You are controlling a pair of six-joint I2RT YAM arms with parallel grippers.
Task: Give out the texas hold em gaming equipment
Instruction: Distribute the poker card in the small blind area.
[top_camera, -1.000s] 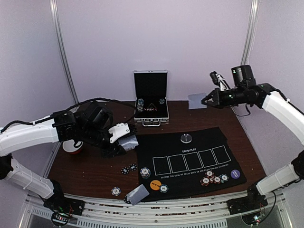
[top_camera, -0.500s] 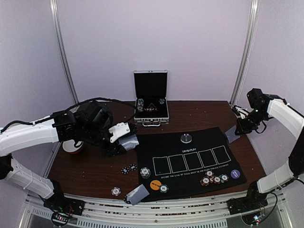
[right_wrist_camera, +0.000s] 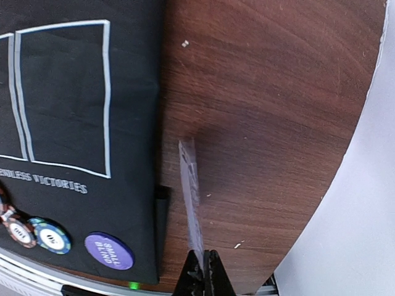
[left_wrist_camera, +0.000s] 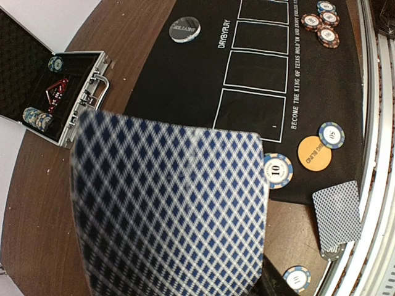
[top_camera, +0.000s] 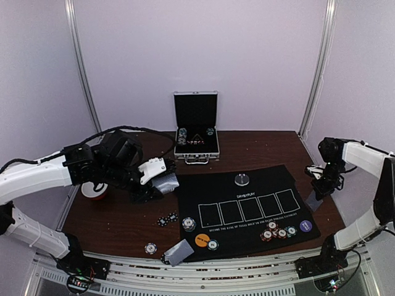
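Observation:
My left gripper [top_camera: 159,185] is shut on a blue-diamond-backed card pack [top_camera: 166,182] above the table left of the black mat [top_camera: 247,213]. The pack fills the left wrist view [left_wrist_camera: 173,203] and hides the fingers. My right gripper [top_camera: 321,187] is shut on one card [top_camera: 313,200], low over the wood just right of the mat. That card shows edge-on in the right wrist view [right_wrist_camera: 192,197], pinched at the fingertips [right_wrist_camera: 204,262]. On the mat lie a silver dealer button [top_camera: 242,179], an orange button [top_camera: 202,240], a purple button [top_camera: 305,226] and a chip cluster [top_camera: 274,232].
The open silver case [top_camera: 196,132] stands at the back. A red-and-white round thing [top_camera: 94,191] sits under the left arm. A card [top_camera: 179,251] and loose chips [top_camera: 150,248] lie near the front edge. Dark chips [top_camera: 166,219] lie left of the mat. The table's right edge [right_wrist_camera: 345,160] is close to the right gripper.
My right arm has swung from high at the back down to the table's right side, carrying its card low beside the mat. The left arm has hardly moved.

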